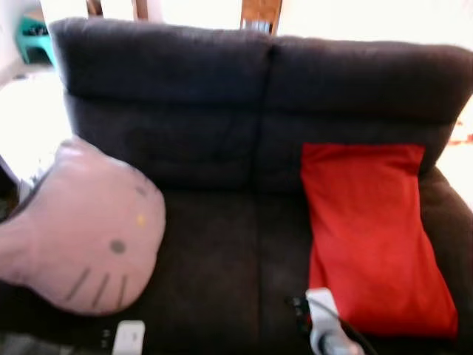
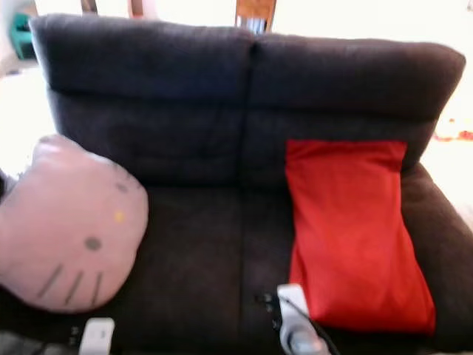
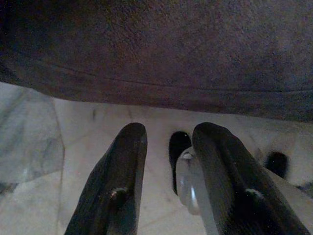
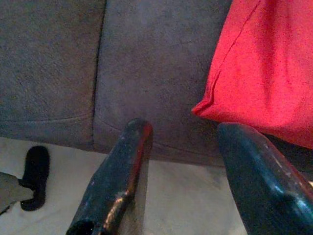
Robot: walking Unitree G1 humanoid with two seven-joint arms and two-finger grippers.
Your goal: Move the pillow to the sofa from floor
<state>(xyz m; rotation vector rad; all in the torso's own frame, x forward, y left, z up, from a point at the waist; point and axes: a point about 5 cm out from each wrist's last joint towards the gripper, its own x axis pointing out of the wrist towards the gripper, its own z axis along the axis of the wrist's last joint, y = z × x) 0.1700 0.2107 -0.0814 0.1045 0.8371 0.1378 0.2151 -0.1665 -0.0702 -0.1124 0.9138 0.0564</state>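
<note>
Red pillow (image 1: 373,237) lies on sofa (image 1: 222,244) right seat, top edge vs backrest, long axis running back-to-front, leaning slightly. Right end effector (image 4: 183,161) open just below pillow's front corner. Left end effector (image 3: 168,171) open, over floor (image 3: 44,161) by sofa front. Pink cat cushion (image 1: 85,229) on left armrest.

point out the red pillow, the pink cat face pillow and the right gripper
red pillow (image 1: 373,237), left eye view, middle of its face
pink cat face pillow (image 1: 89,229), left eye view, centre of the face
right gripper (image 4: 188,176), right wrist view, midway between its fingertips
</note>
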